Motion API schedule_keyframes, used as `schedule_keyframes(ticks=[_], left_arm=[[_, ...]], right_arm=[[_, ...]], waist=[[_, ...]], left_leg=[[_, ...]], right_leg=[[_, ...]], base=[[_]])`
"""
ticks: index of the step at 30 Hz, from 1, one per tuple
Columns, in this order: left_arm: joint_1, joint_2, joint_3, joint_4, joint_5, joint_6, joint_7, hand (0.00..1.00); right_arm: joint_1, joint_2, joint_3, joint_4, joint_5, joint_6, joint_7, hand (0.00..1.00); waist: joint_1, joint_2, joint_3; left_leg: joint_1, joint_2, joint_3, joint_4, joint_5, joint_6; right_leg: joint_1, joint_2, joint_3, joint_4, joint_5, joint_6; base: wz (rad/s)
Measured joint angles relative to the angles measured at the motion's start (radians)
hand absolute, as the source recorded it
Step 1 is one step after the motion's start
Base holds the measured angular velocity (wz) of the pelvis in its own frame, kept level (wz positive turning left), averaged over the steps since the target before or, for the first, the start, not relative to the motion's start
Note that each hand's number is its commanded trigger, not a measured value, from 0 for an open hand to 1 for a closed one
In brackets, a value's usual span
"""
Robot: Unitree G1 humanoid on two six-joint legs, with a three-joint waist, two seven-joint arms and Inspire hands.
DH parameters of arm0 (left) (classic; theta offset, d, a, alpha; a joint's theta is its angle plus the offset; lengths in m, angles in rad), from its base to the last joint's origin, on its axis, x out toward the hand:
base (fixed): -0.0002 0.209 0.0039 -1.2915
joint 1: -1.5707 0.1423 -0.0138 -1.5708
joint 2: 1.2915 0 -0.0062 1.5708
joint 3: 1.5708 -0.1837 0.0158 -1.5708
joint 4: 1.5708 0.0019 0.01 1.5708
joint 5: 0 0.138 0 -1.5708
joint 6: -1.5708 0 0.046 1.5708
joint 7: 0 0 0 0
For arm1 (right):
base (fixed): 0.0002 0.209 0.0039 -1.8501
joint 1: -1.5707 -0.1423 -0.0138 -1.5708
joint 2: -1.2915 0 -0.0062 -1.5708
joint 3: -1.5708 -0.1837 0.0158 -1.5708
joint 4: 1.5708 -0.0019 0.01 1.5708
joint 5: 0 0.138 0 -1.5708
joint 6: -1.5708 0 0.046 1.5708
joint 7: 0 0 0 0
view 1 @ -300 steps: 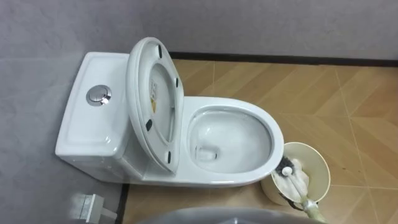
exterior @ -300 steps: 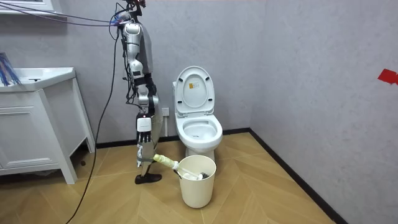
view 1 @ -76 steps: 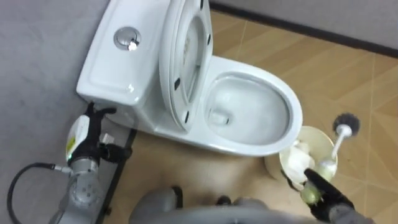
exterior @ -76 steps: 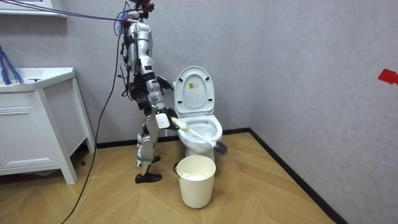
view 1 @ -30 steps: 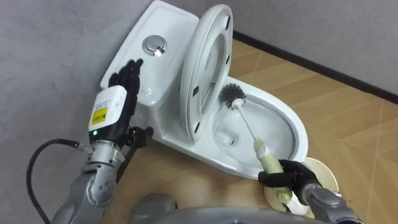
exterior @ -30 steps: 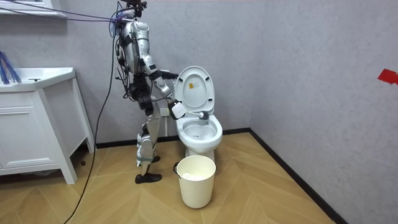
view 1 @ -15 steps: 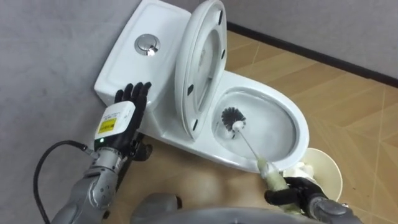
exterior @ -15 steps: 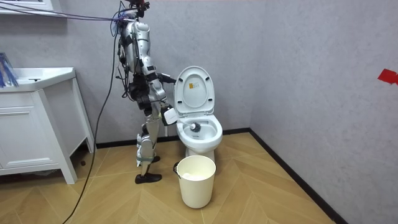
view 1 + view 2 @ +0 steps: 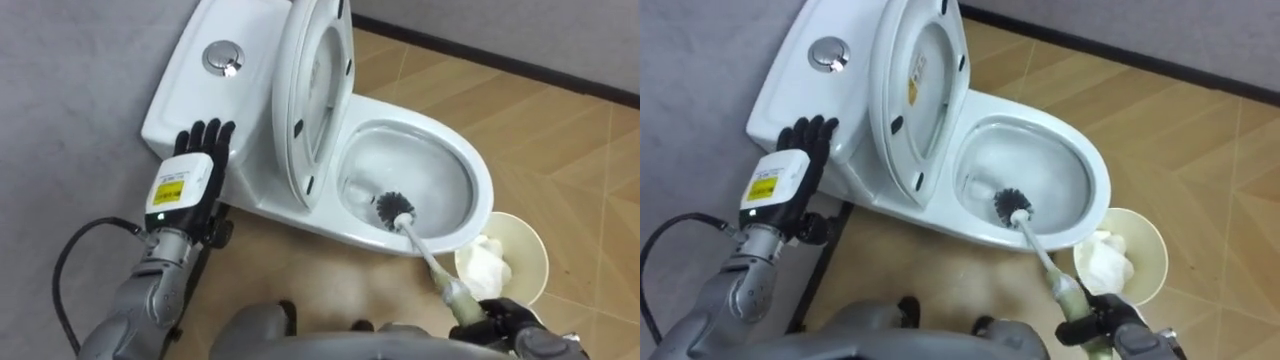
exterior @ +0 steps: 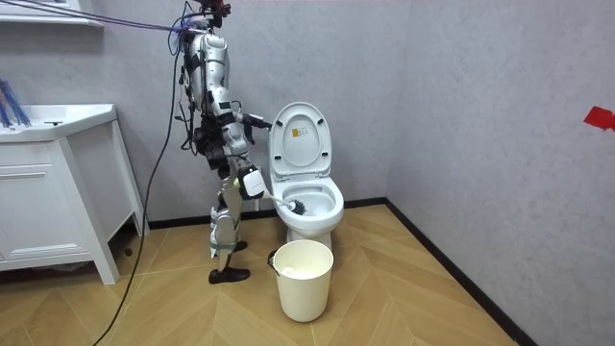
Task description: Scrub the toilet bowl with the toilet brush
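Toilet brush (image 9: 396,208) in the toilet bowl (image 9: 478,178), held by the right hand (image 9: 500,318)

The right hand was at the lower right, its fingers curled round the pale handle of the toilet brush; the dark bristle head was down inside the toilet bowl, at its near wall; the left hand (image 9: 195,165) had straight fingers held together at the near edge of the cistern (image 9: 185,95), below the flush button (image 9: 222,57); the seat (image 9: 300,100) stood raised, upright; a cream bucket (image 9: 537,252) with something white inside stood on the floor just right of the bowl; in the room view the robot stood at the room view's left of the toilet, well apart from a white cabinet (image 10: 58,192).
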Motion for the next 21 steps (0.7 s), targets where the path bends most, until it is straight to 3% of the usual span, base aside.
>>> schedule_keyframes(ticks=[5,6,8,11,15,19,21], left_arm=[[-0.086,0.007,-0.03,0.033,-0.006,-0.009,0.079,0.0],[-0.121,0.009,-0.039,0.05,-0.006,-0.016,0.104,0.0],[-0.181,0.019,-0.064,0.088,-0.008,-0.029,0.14,0.0],[-0.278,0.056,-0.111,0.121,-0.009,-0.055,0.184,0.0],[-0.367,0.107,-0.159,0.13,-0.013,-0.075,0.235,0.0],[-0.416,0.114,-0.165,0.137,-0.011,-0.088,0.276,0.0],[-0.443,0.121,-0.166,0.137,-0.024,-0.089,0.295,0.0]], right_arm=[[-0.083,-0.049,0.077,-0.004,-0.143,0.009,-0.082,1.0],[-0.109,-0.059,0.097,0.007,-0.178,0.012,-0.106,1.0],[-0.167,-0.077,0.134,0.015,-0.234,0.019,-0.131,1.0],[-0.267,-0.135,0.205,0.029,-0.357,0.017,-0.163,1.0],[-0.41,-0.199,0.292,0.029,-0.469,0.03,-0.205,1.0],[-0.523,-0.249,0.32,0.013,-0.576,0.051,-0.235,1.0],[-0.57,-0.304,0.391,-0.021,-0.643,0.084,-0.253,1.0]], waist=[[0.015,0.019,0.0109],[0.025,0.021,0.0171],[0.038,0.021,0.0219],[0.087,0.024,0.0392],[0.131,0.027,0.042],[0.181,0.025,0.0464],[0.209,0.023,0.0561]], left_leg=[[-0.125,-0.002,-0.016,0.07,0.0,0.0],[-0.156,-0.002,-0.018,0.088,0.001,-0.002],[-0.208,-0.002,-0.035,0.119,0.003,-0.005],[-0.295,0.001,-0.047,0.17,0.006,-0.01],[-0.4,-0.017,-0.069,0.181,0.034,-0.015],[-0.476,-0.017,-0.062,0.211,0.043,-0.018],[-0.521,-0.017,-0.061,0.242,0.042,-0.019]], right_leg=[[-0.125,-0.016,-0.03,0.102,-0.018,-0.011],[-0.158,-0.022,-0.041,0.13,-0.023,-0.015],[-0.198,-0.024,-0.059,0.154,-0.028,-0.02],[-0.282,-0.028,-0.07,0.207,-0.036,-0.031],[-0.403,-0.059,-0.088,0.271,-0.042,-0.042],[-0.489,-0.079,-0.089,0.335,-0.055,-0.051],[-0.532,-0.09,-0.1,0.373,-0.065,-0.057]], base=[[0.09],[0.04],[0.17],[0.08],[0.13],[0.01],[0.09]])
